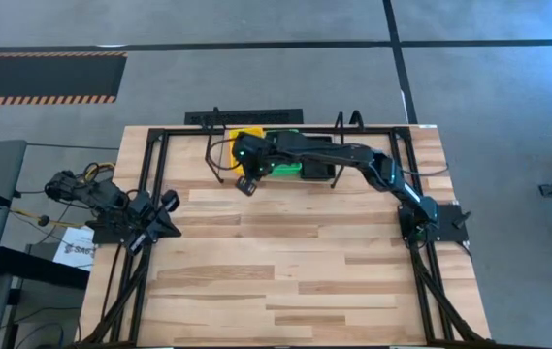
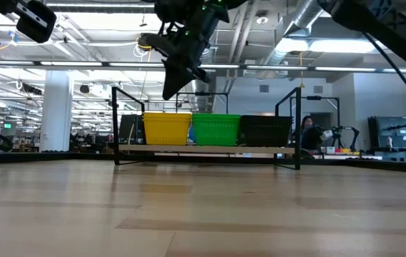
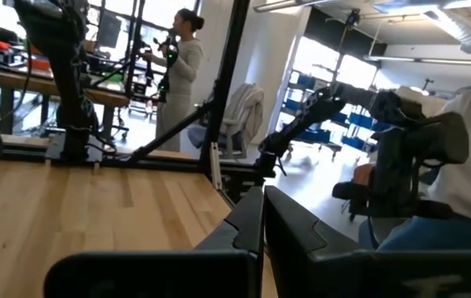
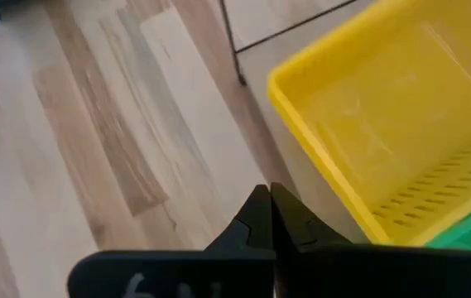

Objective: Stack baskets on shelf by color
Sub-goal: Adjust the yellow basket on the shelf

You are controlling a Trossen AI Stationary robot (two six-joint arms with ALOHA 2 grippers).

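Three baskets stand side by side on the shelf [image 2: 206, 150] at the table's far edge: yellow [image 2: 167, 128] at the left, green [image 2: 215, 129] in the middle, black [image 2: 265, 130] at the right. My right gripper [image 1: 246, 184] is shut and holds nothing. It hangs in the air, slanting down, just in front of the yellow basket's [image 4: 384, 124] near left corner. My left gripper [image 1: 170, 201] is shut and holds nothing; it rests folded back at the table's left edge.
A large black frame [image 1: 149, 165] edges the wooden table. The near half of the tabletop [image 1: 285, 281] is bare wood. My right arm [image 1: 353, 155] reaches across the shelf from the right. People stand in the room beyond the table.
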